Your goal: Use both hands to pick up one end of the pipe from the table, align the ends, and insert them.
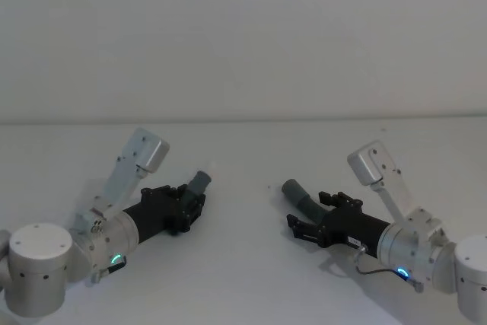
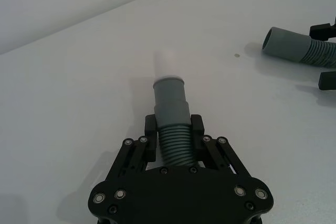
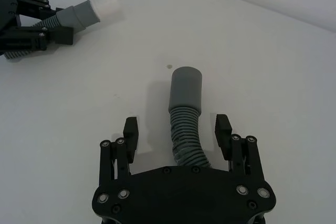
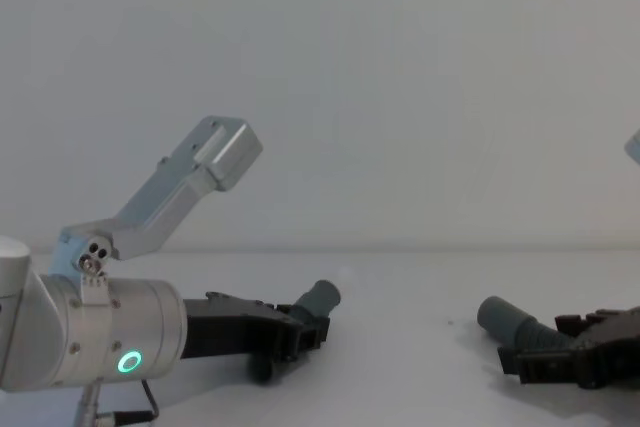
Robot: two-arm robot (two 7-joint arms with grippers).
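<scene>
**Operator:** Where are the two hose pieces sitting?

**Describer:** Both are down at the white table [image 1: 243, 287], well apart, with their ends facing each other across a bare gap. The short hose piece [image 2: 176, 148] is on your left. Its grey cuff [image 2: 170, 98] and narrower white tip [image 2: 167, 64] are pointing toward the middle. The longer hose piece [image 3: 186, 129] is on your right, with its open cuff [image 3: 187, 85] pointing back the other way.

**Operator:** What are my grippers doing?

**Describer:** Your left gripper [image 1: 190, 202] is clamping the short piece on its ribs, just behind the cuff. Your right gripper [image 3: 177, 129] is straddling the longer piece's ribs with its fingers [image 3: 130, 129] spread wide — neither one is touching the hose.

**Operator:** Which step am I working on?

**Describer:** By my reading, you are taking hold: one grasp is made and the other is not yet closed. In the chest view both cuffs are tilting upward, though I cannot tell whether either piece is clear of the table.

**Operator:** And next?

**Describer:** You will likely be closing the right fingers on the ribs near the cuff. After that comes lifting both pieces and turning your wrists until the tip and the open cuff share one line — only then pushing. Ribbed hose bends, so a grip far from the cuff would probably let the end droop off line.
</scene>
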